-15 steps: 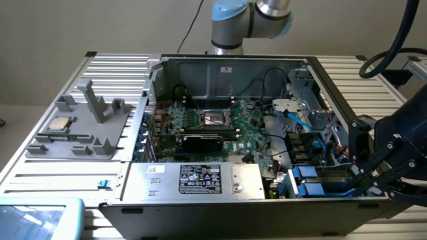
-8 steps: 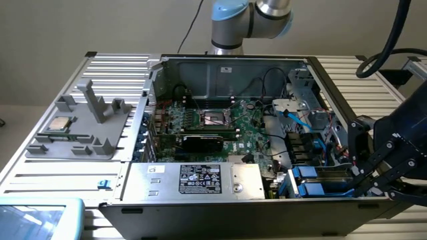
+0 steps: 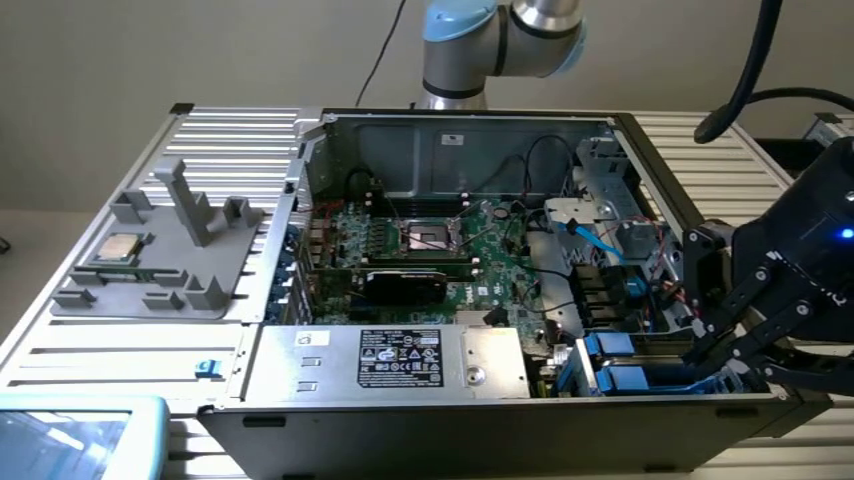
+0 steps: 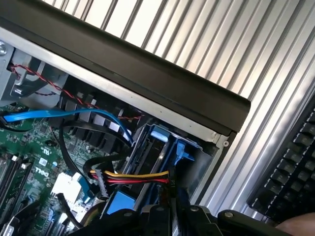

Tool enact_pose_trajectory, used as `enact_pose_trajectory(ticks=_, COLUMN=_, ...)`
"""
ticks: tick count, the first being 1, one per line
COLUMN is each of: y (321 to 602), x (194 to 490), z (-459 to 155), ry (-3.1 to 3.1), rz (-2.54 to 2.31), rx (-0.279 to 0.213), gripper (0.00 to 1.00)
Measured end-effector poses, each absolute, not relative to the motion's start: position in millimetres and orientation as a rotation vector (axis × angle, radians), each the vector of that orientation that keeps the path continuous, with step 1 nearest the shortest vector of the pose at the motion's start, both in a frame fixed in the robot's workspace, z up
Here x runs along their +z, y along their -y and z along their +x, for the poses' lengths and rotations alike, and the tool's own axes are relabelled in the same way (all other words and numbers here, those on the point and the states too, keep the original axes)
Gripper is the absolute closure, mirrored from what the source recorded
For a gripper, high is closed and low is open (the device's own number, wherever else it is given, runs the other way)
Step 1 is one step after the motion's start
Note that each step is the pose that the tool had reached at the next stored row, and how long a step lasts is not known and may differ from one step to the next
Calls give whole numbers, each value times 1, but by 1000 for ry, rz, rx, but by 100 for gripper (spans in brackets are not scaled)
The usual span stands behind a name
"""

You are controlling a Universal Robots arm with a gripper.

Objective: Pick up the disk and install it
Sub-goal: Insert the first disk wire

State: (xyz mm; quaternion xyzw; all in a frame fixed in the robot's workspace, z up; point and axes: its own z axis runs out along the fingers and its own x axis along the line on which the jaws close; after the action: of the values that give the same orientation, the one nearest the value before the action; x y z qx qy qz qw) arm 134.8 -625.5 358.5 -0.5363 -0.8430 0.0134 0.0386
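Exterior view: my arm's gripper reaches down into the drive bay at the near corner of the case, on the exterior view's right. The case lies with its side off on a ribbed table. The disk sits in that bay, its blue carrier showing just beside the fingertips, with a second blue-fronted drive next to it. On the exterior view's left, a chip rests on a grey fixture.

Wrist view: the gripper has its fingers pinched together right over the bay. I cannot tell whether they clamp the disk or only press on it. Its blue tabs stand against the case wall. A blue cable crosses the motherboard, and a keyboard lies outside.
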Motion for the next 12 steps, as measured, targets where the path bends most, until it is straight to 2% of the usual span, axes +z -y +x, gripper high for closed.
enact_pose_trajectory(ticks=8, y=624, x=359, z=134, ry=2592, rz=-1691, rx=86, gripper=84)
enact_pose_trajectory(ticks=12, y=624, x=358, z=134, ry=2593, rz=-1696, rx=90, gripper=84)
